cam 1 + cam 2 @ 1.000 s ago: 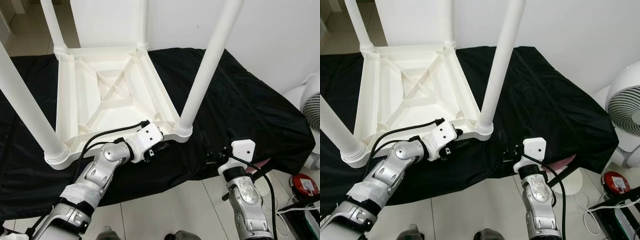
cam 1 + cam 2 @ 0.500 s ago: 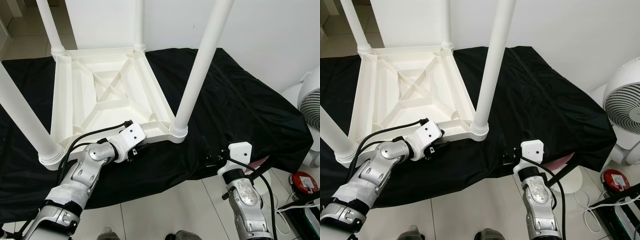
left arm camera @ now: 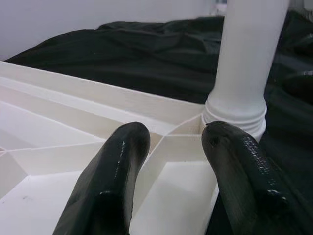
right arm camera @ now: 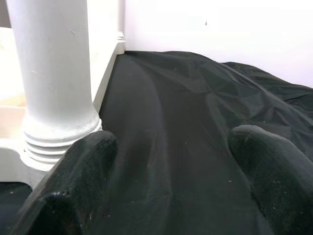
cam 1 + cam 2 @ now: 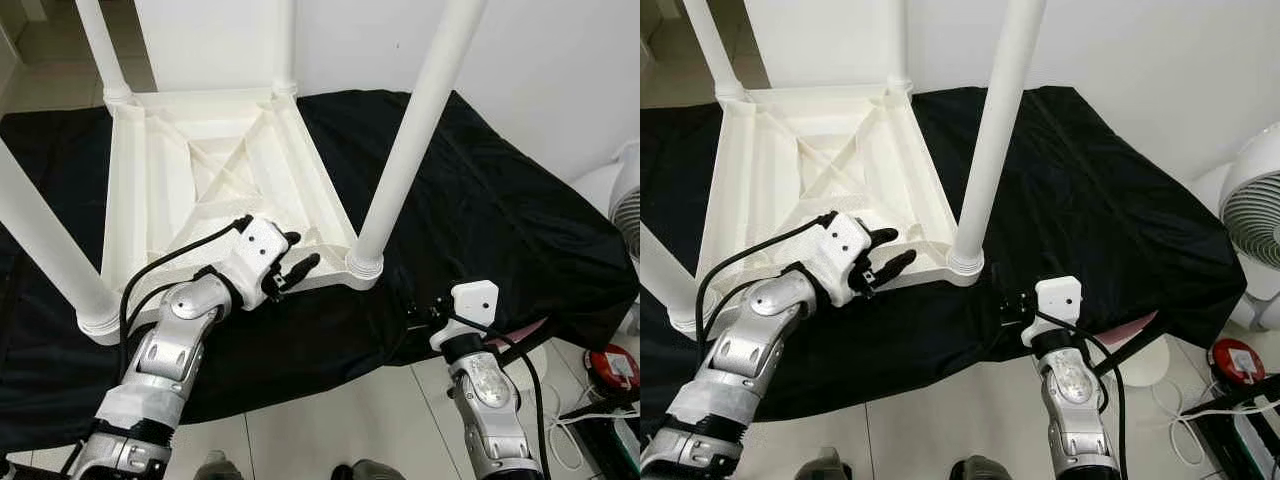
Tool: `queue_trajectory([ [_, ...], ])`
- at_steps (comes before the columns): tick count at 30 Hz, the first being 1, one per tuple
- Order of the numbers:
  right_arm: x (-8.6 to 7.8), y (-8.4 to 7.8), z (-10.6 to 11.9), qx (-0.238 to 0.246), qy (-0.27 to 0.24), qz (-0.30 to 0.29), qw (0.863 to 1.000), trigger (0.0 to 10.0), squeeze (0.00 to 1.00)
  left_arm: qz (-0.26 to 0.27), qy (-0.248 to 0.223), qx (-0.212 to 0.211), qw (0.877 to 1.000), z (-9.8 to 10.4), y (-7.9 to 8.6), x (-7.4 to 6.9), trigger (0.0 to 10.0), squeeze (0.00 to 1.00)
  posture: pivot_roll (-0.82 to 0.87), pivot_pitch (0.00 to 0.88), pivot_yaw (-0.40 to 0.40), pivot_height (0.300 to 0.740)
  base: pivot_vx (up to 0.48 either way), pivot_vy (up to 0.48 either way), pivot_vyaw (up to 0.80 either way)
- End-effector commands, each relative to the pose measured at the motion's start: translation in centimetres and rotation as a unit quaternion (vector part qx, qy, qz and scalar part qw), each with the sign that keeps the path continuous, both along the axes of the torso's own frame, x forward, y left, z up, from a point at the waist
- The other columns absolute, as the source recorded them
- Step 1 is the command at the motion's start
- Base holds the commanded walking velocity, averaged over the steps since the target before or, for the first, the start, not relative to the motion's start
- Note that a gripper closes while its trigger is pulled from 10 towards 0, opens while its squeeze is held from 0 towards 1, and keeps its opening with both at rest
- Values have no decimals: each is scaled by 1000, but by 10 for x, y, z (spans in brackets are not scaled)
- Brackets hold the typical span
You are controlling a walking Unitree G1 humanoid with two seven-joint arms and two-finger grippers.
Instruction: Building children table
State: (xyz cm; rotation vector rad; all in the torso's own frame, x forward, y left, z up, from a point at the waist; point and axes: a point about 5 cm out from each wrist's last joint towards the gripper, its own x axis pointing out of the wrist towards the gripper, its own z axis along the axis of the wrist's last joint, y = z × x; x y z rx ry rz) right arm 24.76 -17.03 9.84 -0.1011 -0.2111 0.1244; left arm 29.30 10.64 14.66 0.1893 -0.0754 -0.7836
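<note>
Left wrist view, table (image 3: 73, 112) rim under parted left jaws (image 3: 168, 147)

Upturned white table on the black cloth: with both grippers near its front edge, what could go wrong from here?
1. The left gripper, open, sits over the table frame's front rim beside the near right leg; closing there might catch only a thin rib and slip.
2. The right gripper, open, hovers low over the black cloth; moving forward could snag a fold and drag the table.
3. Bumping that tall leg could tip the table or loosen the leg.
</note>
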Motion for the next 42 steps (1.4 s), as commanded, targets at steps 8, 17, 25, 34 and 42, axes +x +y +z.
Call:
queue_trajectory([
  [8, -12, 10, 1, -9, -16, -23, 1000, 10000, 0, 176, -49, -125, 975, 19, 13, -15, 10000, 0, 45, 17, -45, 740, 0, 0, 0],
  [17, -19, 8, 2, -7, -18, -31, 999, 10000, 0, 211, -92, -111, 967, 15, 29, -38, 10000, 0, 50, 14, -51, 740, 0, 0, 0],
  [25, -23, 5, -3, -20, -8, -37, 999, 10000, 0, 266, -86, -92, 956, 2, 43, -45, 10000, 0, 60, 14, -61, 740, 0, 0, 0],
  [34, -17, 12, -1, -33, -16, -20, 999, 10000, 0, 263, -94, -80, 957, 2, 38, -41, 10000, 0, 70, 23, -67, 740, 0, 0, 0],
  [42, -14, 8, 0, -45, -18, -24, 999, 10000, 0, 252, -98, -67, 960, 0, 34, -44, 10000, 0, 70, 31, -64, 740, 0, 0, 0],
])
